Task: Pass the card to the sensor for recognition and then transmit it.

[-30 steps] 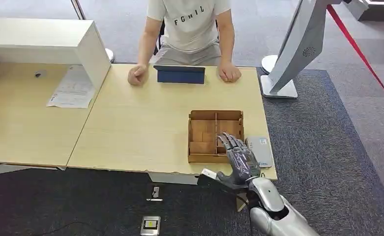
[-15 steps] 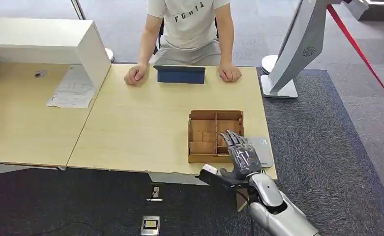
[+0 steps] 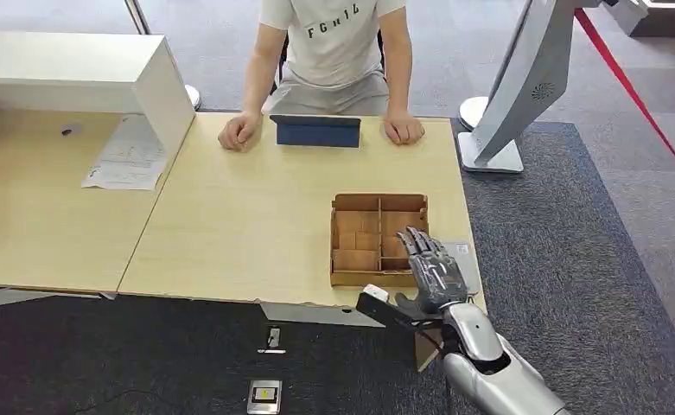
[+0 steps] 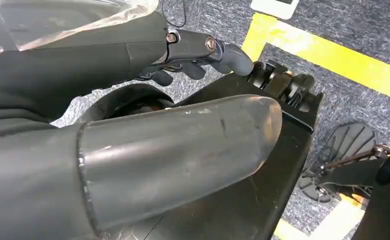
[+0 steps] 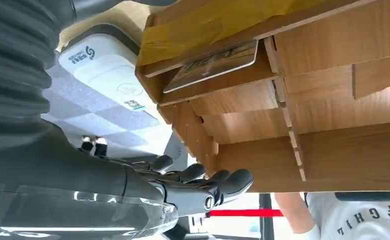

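The task seems to be at its beginning. The card [image 5: 212, 64] lies in a compartment of the wooden divided box [image 3: 378, 239], which stands near the front right corner of the tabletop [image 3: 247, 216]. The right hand [image 3: 435, 275] hovers over the box's right side, fingers spread and holding nothing. The card reader [image 5: 108, 70], a flat white and grey device, lies just beside the box, toward the right edge of the tabletop. So the pickup, the pass over the reader and the handover are all not yet done, as I judge.

The left hand [image 4: 193, 55] hangs low over the floor with fingers stretched out and nothing in them.

At the far edge sits a person [image 3: 332, 52] with both fists on the tabletop and a blue tablet [image 3: 316, 131] between them. The box's thin walls may hinder the fingers when they reach for the card.
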Motion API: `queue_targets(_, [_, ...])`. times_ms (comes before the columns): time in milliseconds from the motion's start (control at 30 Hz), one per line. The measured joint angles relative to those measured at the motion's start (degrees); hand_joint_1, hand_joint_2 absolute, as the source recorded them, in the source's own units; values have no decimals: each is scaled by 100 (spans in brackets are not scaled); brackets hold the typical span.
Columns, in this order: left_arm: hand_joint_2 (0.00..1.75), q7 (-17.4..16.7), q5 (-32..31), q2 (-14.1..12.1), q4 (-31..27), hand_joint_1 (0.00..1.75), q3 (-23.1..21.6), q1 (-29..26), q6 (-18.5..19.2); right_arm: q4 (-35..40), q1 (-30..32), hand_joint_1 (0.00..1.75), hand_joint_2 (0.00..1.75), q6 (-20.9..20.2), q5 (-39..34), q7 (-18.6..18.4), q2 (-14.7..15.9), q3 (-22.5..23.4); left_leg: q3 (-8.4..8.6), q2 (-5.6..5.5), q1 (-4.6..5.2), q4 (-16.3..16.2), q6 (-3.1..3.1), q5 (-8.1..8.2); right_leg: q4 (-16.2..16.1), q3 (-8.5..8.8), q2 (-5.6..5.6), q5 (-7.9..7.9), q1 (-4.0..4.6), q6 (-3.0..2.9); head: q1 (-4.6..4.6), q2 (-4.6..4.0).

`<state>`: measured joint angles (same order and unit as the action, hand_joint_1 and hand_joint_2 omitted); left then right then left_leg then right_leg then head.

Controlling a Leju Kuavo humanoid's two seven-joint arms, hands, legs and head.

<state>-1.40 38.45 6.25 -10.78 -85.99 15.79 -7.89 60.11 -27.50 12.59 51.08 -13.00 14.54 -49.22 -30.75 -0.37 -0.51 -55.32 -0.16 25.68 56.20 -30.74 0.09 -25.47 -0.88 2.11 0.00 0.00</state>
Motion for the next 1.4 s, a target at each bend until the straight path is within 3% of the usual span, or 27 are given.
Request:
queue_targets(733, [0,17,2,-4,0,0,-35,7,0,433,159,0,175,-243,52,2,72,-11,0,0,0,0,0,0,0,0,0,0,0,0,0,0])
queue_targets(1400, [0,-7,18,-22,0,0,-37,12,-15,245,158,0,175,-188,-15,131,70,-11,0,0,0,0,0,0,1,1,0,0,0,0,0,0])
